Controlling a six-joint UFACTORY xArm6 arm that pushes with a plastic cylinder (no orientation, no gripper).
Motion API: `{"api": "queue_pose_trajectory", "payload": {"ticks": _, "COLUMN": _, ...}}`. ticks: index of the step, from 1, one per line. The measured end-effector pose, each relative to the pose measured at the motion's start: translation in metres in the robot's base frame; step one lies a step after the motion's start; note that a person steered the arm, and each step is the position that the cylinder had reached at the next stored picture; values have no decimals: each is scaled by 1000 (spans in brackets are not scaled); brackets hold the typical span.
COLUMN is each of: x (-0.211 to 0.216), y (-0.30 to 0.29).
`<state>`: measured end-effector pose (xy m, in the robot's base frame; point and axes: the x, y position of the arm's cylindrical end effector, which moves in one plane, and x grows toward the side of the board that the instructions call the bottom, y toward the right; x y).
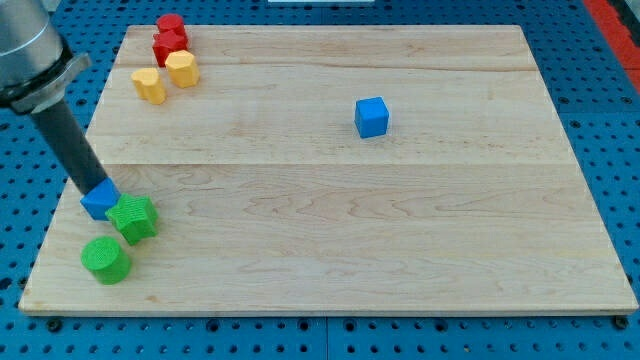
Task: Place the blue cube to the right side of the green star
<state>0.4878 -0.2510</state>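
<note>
Camera view puts my tip at the view's left, resting against the top of a blue block near the board's left edge. I carry no claw — only a plain rod — so nothing is clenched or grasped; the rod simply presses against that block.

That blue block touches the green star on the star's upper left. Just below the star sits a green cylinder, close to it though seemingly not touching.

Well apart, toward the view's upper middle-right, stands a blue cube alone on open wood. Which of the two blues the task means I cannot say for sure; the lone one is the clearer cube.

In the top left corner are two red blocks and two yellow blocks, bunched together.

As I judge it, the task is not done — no blue piece lies on the star's right. The near one is on the wrong side, the far one still distant.
</note>
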Motion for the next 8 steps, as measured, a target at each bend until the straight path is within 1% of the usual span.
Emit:
{"api": "queue_pose_trajectory", "payload": {"ticks": 1, "x": -34, "y": 19}}
{"api": "queue_pose_trajectory", "payload": {"ticks": 2, "x": -85, "y": 104}}
{"api": "queue_pose_trajectory", "payload": {"ticks": 3, "x": -132, "y": 201}}
{"api": "queue_pose_trajectory", "payload": {"ticks": 4, "x": -169, "y": 293}}
{"api": "queue_pose_trajectory", "payload": {"ticks": 5, "x": -151, "y": 352}}
{"api": "queue_pose_trajectory", "payload": {"ticks": 6, "x": -100, "y": 251}}
{"api": "queue_pose_trajectory", "payload": {"ticks": 7, "x": -53, "y": 180}}
{"api": "queue_pose_trajectory", "payload": {"ticks": 8, "x": -46, "y": 185}}
